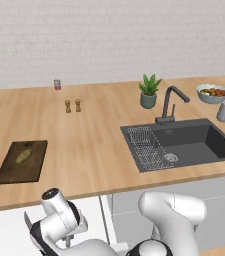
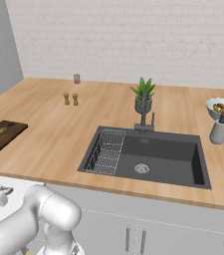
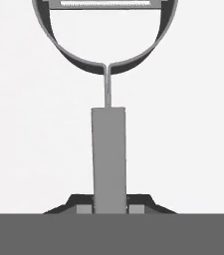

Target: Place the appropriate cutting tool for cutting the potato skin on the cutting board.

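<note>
We hold the peeler (image 3: pixel 108 149) by its handle in the closed gripper (image 3: pixel 109 205), low below the counter (image 1: pixel 94 145), and next we must lift it to the board (image 1: pixel 34 167) beside the potato (image 1: pixel 24 155).

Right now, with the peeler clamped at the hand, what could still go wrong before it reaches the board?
1. The fingers pinch the peeler only at the handle's end, so the wide head could swing or slip during the lift.
2. The gripper sits low, below the counter edge, so the peeler may clip it on the way up.
3. The potato already lies on the cutting board; a careless placement could knock it off.
</note>
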Robot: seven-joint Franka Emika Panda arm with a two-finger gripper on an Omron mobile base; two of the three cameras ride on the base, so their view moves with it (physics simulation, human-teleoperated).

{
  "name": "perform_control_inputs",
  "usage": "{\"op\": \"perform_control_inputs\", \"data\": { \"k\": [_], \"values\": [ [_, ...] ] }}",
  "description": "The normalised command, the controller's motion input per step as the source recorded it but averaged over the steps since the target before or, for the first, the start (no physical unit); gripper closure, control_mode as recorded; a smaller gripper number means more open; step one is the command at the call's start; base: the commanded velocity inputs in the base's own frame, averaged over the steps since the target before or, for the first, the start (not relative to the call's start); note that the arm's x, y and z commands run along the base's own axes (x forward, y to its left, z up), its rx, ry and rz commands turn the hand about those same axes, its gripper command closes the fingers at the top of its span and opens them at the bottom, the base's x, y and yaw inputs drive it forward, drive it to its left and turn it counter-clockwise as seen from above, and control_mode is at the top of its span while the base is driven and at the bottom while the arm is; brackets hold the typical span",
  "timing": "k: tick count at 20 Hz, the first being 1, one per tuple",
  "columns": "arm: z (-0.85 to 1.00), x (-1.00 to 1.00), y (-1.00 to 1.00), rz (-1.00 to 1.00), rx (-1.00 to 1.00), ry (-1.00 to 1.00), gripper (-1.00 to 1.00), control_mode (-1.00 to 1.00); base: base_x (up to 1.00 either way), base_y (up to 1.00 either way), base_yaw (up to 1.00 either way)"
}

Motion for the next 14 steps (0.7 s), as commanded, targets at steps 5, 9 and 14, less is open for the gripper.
{"op": "perform_control_inputs", "data": {
  "k": [5,9,14],
  "values": [
    [1.0,-0.12,0.19,0.0,0.0,0.01,1.0,-1.0,0.0,0.0,0.0],
    [1.0,-0.39,0.22,0.0,0.0,0.07,1.0,-1.0,0.0,0.0,0.0],
    [1.0,-0.39,0.34,-0.01,0.01,0.06,1.0,-1.0,0.0,0.0,0.0]
  ]
}}
